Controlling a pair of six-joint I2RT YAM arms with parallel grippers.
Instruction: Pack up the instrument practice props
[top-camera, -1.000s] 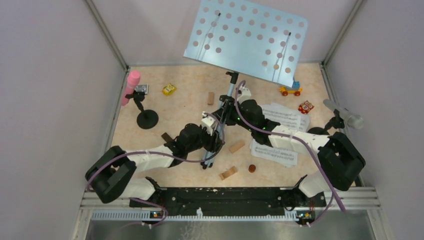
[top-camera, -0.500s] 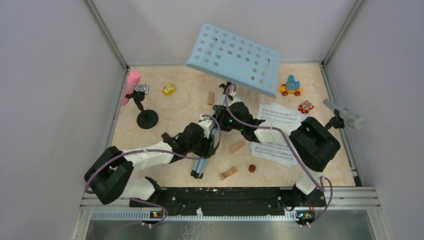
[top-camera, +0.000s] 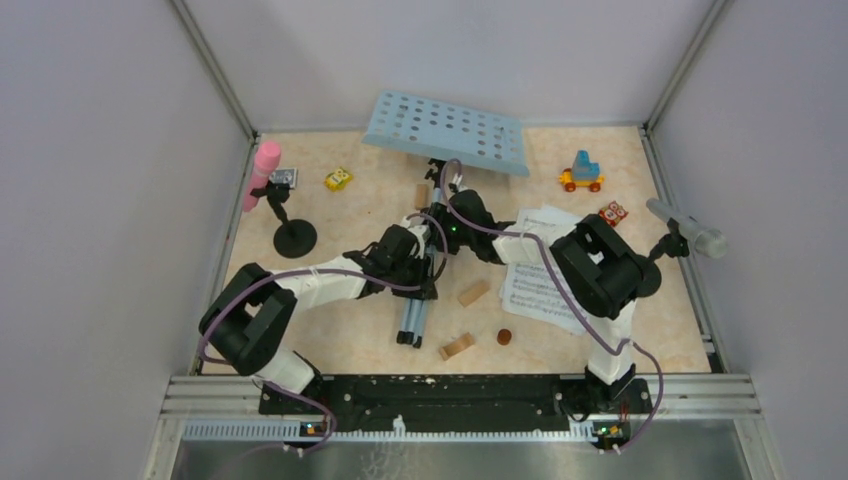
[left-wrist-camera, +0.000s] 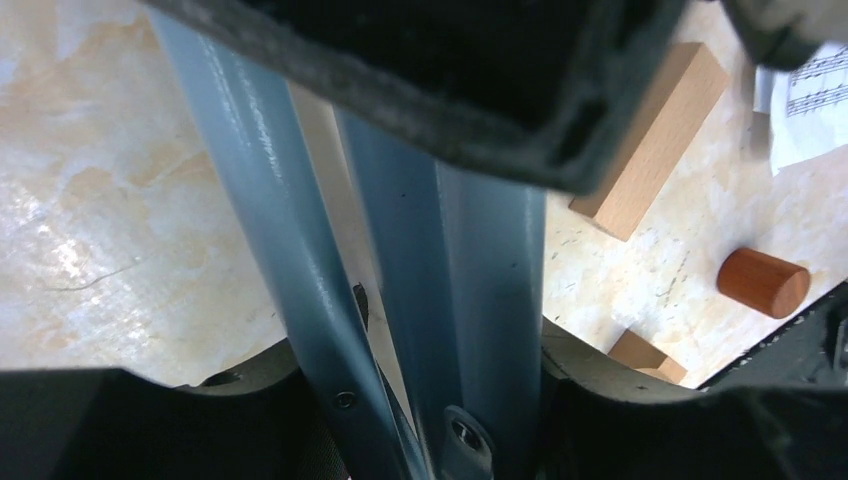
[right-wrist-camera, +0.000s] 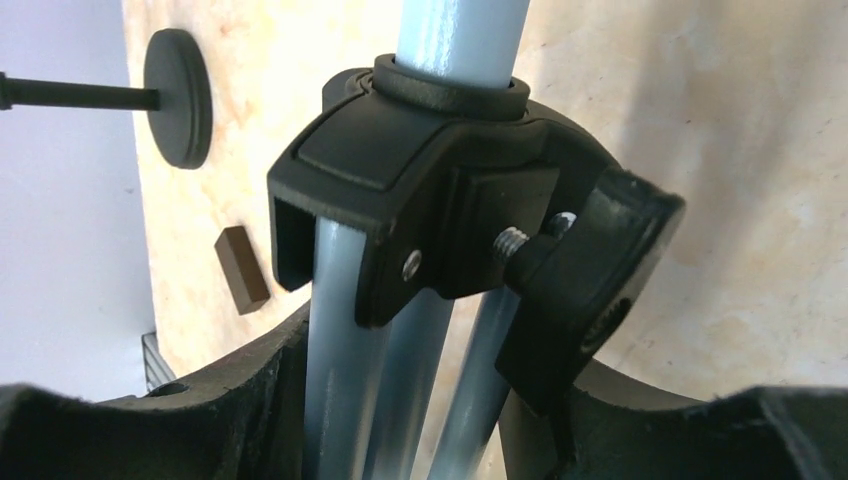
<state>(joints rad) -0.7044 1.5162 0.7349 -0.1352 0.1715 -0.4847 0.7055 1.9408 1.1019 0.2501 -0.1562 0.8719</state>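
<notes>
Where the walled table (top-camera: 340, 335) leaves bare floor front-left, both arms reach inward to its middle. The left gripper (top-camera: 415, 270) clamps the folded tripod legs (top-camera: 411, 322) low down, the right gripper (top-camera: 440, 228) below the collar. The music rack (top-camera: 445, 133) tilts near the back wall. Sheet-music pages (top-camera: 535, 292) and 2 wooden blocks (top-camera: 473, 292) crowd the right.

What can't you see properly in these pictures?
Top view: the right arm covers part of the sheet-music pages; the notes are too small to read.
Left wrist view: a blurry black part covers the tripod legs further up.
Right wrist view: the top edge cuts off the pole, so no music rack.
</notes>
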